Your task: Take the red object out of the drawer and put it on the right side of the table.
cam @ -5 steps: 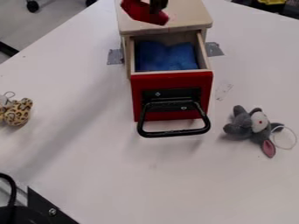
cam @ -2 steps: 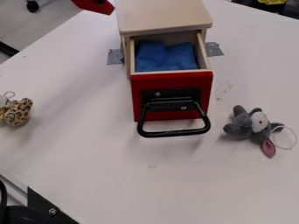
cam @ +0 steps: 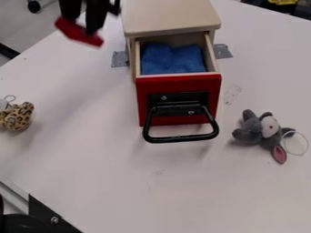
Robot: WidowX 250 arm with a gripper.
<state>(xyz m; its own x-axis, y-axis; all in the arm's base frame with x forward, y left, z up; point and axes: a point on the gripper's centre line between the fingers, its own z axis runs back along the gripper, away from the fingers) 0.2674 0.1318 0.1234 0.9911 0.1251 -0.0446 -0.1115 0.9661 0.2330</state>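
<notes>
At the top left of the view, the black gripper (cam: 82, 22) hangs left of the small cabinet, shut on the red object (cam: 74, 34). The red piece is held clear of the table and tilts down to the right. The wooden drawer (cam: 178, 75) with its red front stands pulled out, and a blue cloth (cam: 173, 59) lies inside it. The white table (cam: 200, 191) extends around the cabinet.
A grey plush toy (cam: 258, 129) with a loop lies right of the drawer. At the left edge rests a leopard-print toy (cam: 18, 116). The drawer's black handle (cam: 181, 138) juts toward the camera. A black bracket (cam: 52, 218) is at the lower left.
From over the cabinet top, the gripper and the red object have moved left, then lower into view beside the cabinet. The dark cable at the lower left has shifted.
</notes>
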